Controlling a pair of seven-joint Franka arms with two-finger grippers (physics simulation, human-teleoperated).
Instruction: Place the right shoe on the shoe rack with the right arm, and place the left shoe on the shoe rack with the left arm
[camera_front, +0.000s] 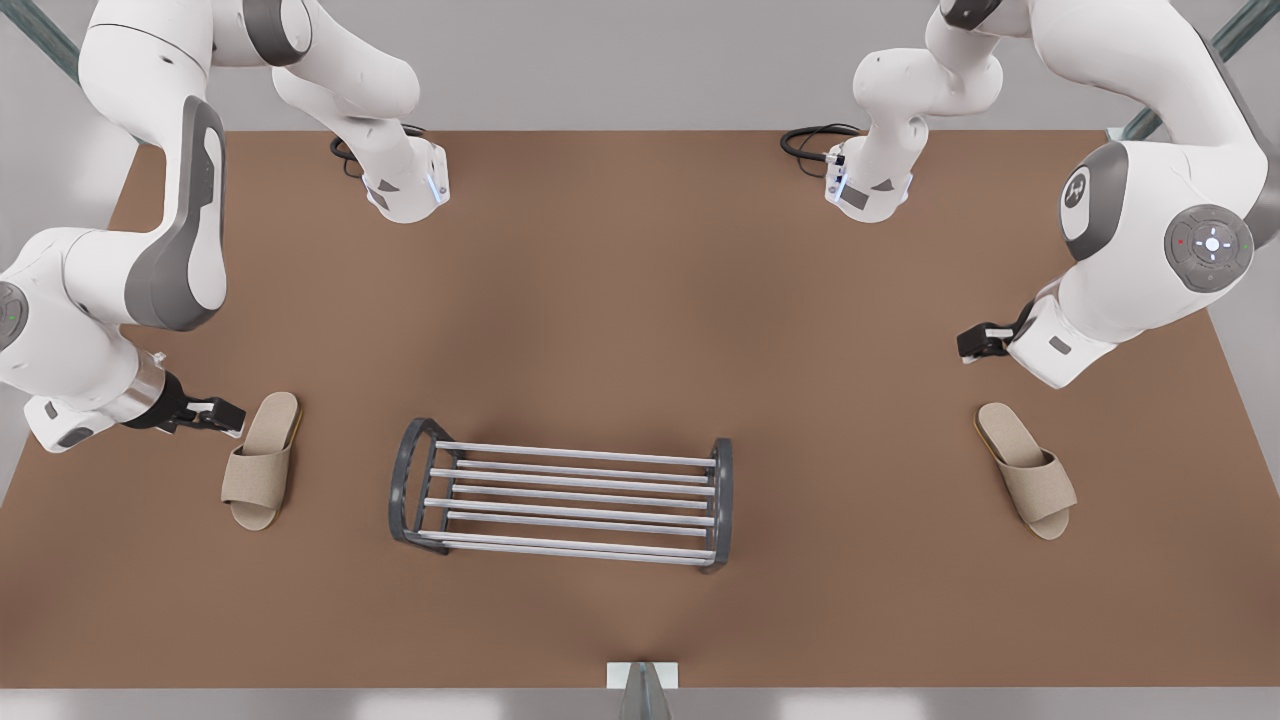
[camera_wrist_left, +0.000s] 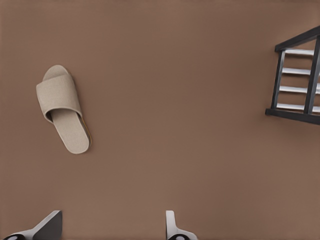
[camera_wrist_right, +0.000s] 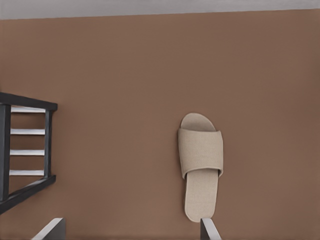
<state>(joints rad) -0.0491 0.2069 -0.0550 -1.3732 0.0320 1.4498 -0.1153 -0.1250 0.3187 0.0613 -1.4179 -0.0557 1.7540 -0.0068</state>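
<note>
Brown table is spread beneath both arms, with the shoe rack set near its front middle and no slipper on it yet. The jaws of the right arm are held apart and empty, and the right shoe lies flat just beside them, its heel nearest one fingertip and its strap farther off. The jaws of the left arm are likewise held apart and empty, and the left shoe lies farther from them, off to one side, with the rack's end frame well apart on the other side. Reaching is judged to be the step in hand. Each pair of jaws is best centred over its slipper, turned square across the wide strap, and lowered so that strap or sole edge is pinched evenly and the shoe can be carried level.
</note>
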